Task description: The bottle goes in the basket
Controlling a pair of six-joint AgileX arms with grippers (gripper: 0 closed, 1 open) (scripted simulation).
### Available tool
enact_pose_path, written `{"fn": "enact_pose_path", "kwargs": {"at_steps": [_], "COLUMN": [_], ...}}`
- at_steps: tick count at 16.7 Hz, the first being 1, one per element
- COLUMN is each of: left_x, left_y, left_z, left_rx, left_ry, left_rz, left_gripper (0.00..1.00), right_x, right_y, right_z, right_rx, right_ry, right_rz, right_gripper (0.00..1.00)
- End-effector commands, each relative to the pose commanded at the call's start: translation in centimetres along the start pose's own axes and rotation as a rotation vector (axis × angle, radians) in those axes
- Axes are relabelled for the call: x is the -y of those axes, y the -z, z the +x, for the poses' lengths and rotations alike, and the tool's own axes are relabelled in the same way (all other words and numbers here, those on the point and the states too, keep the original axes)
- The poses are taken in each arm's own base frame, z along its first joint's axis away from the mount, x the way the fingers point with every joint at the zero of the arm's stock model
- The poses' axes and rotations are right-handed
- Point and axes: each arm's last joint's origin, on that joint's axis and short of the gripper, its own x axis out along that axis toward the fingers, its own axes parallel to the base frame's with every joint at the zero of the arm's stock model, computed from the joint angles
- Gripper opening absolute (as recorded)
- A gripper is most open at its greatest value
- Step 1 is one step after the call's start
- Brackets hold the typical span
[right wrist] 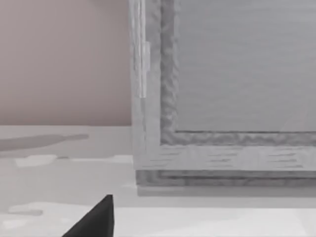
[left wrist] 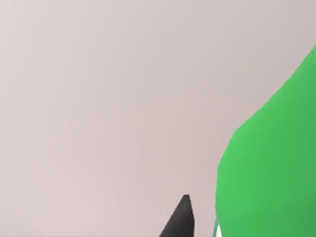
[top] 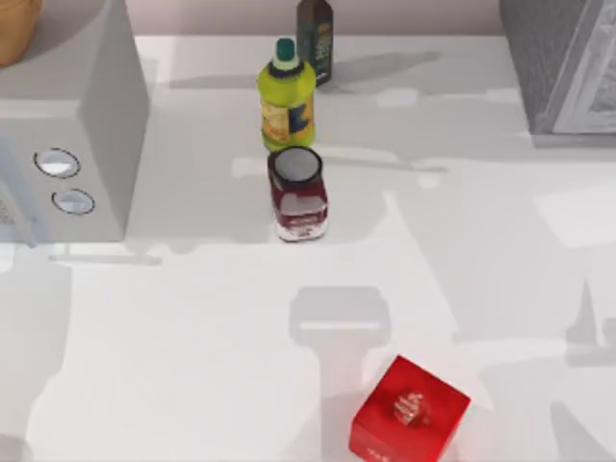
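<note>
The bright green bottle looms very close in the left wrist view, hanging in front of a plain pinkish wall, off the table. One dark fingertip of my left gripper shows just beside it, and the gripper appears shut on the bottle. A tan basket peeks in at the top view's far left corner, on top of a grey appliance. In the right wrist view, one dark fingertip of my right gripper sits low above the white table, facing a grey cabinet.
A yellow bottle with a dark-green cap, a dark bottle behind it and a dark red jar with a grey, black-rimmed lid stand mid-table at the back. A red box lies near the front edge. The grey cabinet fills the far right corner.
</note>
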Motion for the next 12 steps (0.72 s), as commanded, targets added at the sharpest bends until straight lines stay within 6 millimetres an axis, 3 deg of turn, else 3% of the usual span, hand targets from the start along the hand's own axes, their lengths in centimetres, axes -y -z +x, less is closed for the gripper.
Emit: {"fn": "enact_pose_path", "kwargs": {"at_steps": [2, 12], "left_x": [0.0, 0.0], "left_y": [0.0, 0.0], "left_z": [0.0, 0.0], "left_rx": [0.0, 0.0], "left_ry": [0.0, 0.0], "left_rz": [0.0, 0.0], "left_gripper": [0.0, 0.75], "right_x": [0.0, 0.0], "right_y": [0.0, 0.0], "right_z": [0.0, 0.0], "right_rx": [0.0, 0.0], "right_ry": [0.0, 0.0], "right_rz": [0.0, 0.0], "right_gripper": [1.0, 1.0]}}
